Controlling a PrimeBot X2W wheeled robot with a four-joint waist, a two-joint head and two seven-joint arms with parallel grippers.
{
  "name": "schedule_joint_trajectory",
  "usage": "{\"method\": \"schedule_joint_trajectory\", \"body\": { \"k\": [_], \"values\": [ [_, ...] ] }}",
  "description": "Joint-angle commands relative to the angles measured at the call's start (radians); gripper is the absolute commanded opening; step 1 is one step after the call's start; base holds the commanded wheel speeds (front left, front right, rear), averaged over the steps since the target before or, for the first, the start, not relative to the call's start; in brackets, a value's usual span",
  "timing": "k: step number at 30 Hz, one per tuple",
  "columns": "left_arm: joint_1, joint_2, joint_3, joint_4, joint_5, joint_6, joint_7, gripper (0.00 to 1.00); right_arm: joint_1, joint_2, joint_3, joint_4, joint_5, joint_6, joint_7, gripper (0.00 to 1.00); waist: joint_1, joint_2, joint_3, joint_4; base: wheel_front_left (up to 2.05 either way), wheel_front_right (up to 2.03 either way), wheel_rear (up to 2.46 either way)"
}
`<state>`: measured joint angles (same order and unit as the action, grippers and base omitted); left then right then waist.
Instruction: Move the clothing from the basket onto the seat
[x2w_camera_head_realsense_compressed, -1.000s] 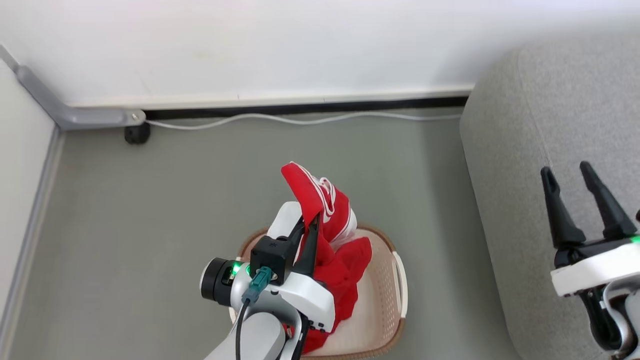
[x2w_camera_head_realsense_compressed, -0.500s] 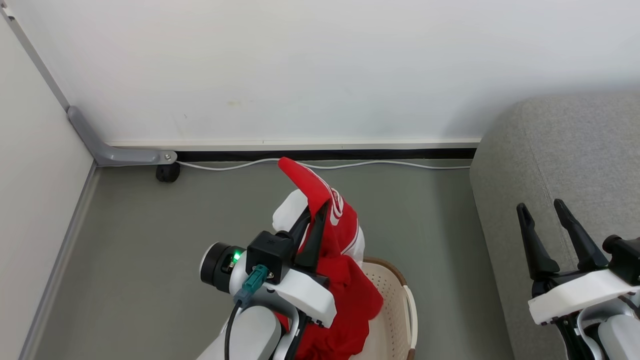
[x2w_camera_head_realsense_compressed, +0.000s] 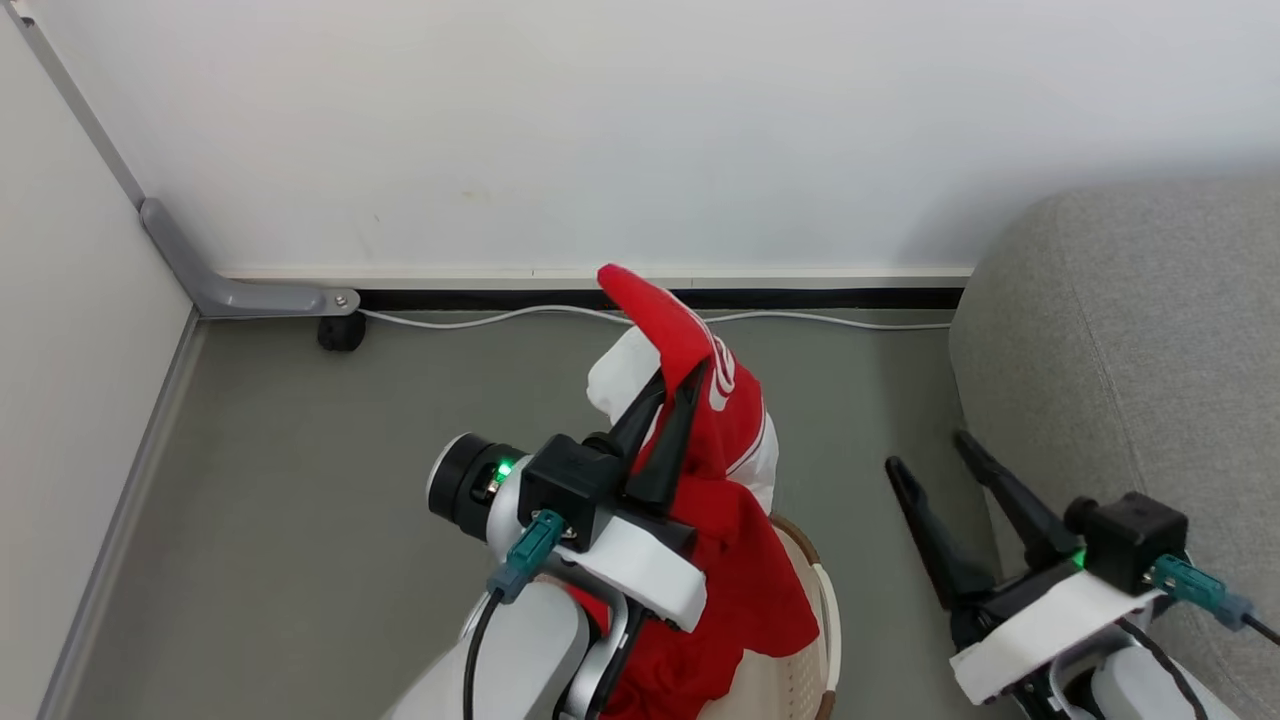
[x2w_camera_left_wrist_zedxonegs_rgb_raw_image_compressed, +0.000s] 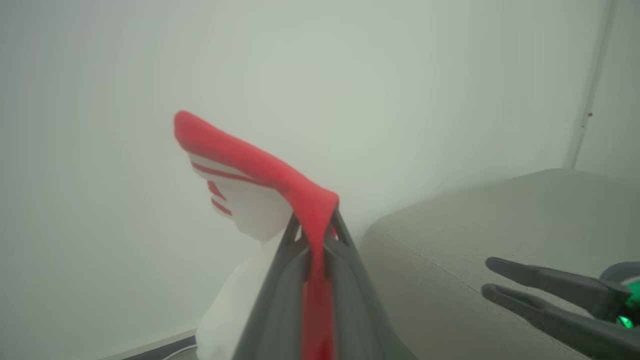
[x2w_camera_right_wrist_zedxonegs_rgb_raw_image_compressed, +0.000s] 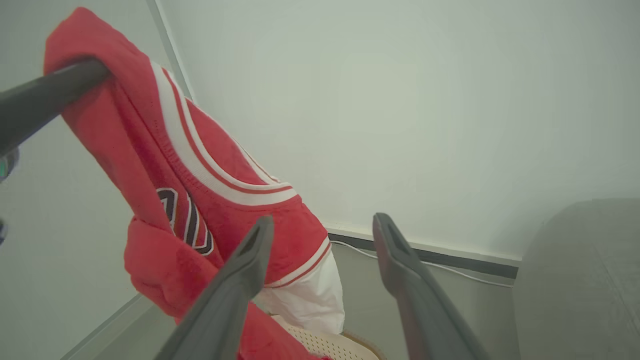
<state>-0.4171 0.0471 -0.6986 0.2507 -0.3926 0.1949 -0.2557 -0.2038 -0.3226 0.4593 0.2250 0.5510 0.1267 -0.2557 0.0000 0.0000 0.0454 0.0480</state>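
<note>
My left fingers (x2w_camera_head_realsense_compressed: 668, 442) clamp the red clothing (x2w_camera_head_realsense_compressed: 738, 565), which hangs over the basket (x2w_camera_head_realsense_compressed: 823, 622); my right fingers (x2w_camera_head_realsense_compressed: 925, 532) stand wide and empty, near the sofa (x2w_camera_head_realsense_compressed: 1120, 330); the right wrist view adds its dark lettering (x2w_camera_right_wrist_zedxonegs_rgb_raw_image_compressed: 186, 221) and white stripes (x2w_camera_right_wrist_zedxonegs_rgb_raw_image_compressed: 200, 172).

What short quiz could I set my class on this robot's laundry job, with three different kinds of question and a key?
1. True or false: the left jaws are shut on the red jersey.
2. The right jaws are: A) open and empty; B) shut on a towel; C) shut on a cable.
3. What stands to the robot's right of the laundry basket?
Key: 1 true; 2 A; 3 the grey sofa.
</note>
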Motion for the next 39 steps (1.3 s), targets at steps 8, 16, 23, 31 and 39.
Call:
{"method": "schedule_joint_trajectory", "body": {
  "k": [8, 16, 23, 31, 39],
  "values": [
    [-0.113, 0.003, -0.048, -0.065, -0.023, 0.033, -0.006, 0.00, -0.128, -0.048, 0.241, -0.058, 0.046, 0.004, -0.006, 1.00, 0.0001, 0.0000, 0.015, 0.032, 0.00, 0.00, 0.00],
    [-0.163, 0.003, -0.133, -0.097, -0.062, 0.070, -0.006, 0.00, -0.226, -0.047, 0.385, 0.001, 0.051, 0.004, -0.006, 1.00, 0.0001, 0.0000, 0.035, 0.082, 0.00, 0.00, 0.00],
    [-0.179, 0.003, -0.186, -0.112, -0.090, 0.091, -0.006, 0.00, -0.266, 0.001, 0.396, 0.119, 0.033, 0.004, -0.006, 0.14, 0.0001, 0.0000, 0.047, 0.119, 0.00, 0.00, 0.00],
    [-0.175, 0.003, -0.190, -0.110, -0.095, 0.110, -0.006, 0.00, -0.269, 0.002, 0.354, 0.114, 0.045, 0.004, -0.006, 0.00, 0.0001, 0.0000, 0.054, 0.115, 0.00, 0.00, 0.00],
    [-0.142, 0.003, -0.161, -0.099, -0.085, 0.098, -0.006, 1.00, -0.229, -0.018, 0.239, 0.053, 0.039, 0.004, -0.006, 0.00, 0.0001, 0.0000, 0.061, 0.075, 0.00, 0.00, 0.00]
  ]
}}
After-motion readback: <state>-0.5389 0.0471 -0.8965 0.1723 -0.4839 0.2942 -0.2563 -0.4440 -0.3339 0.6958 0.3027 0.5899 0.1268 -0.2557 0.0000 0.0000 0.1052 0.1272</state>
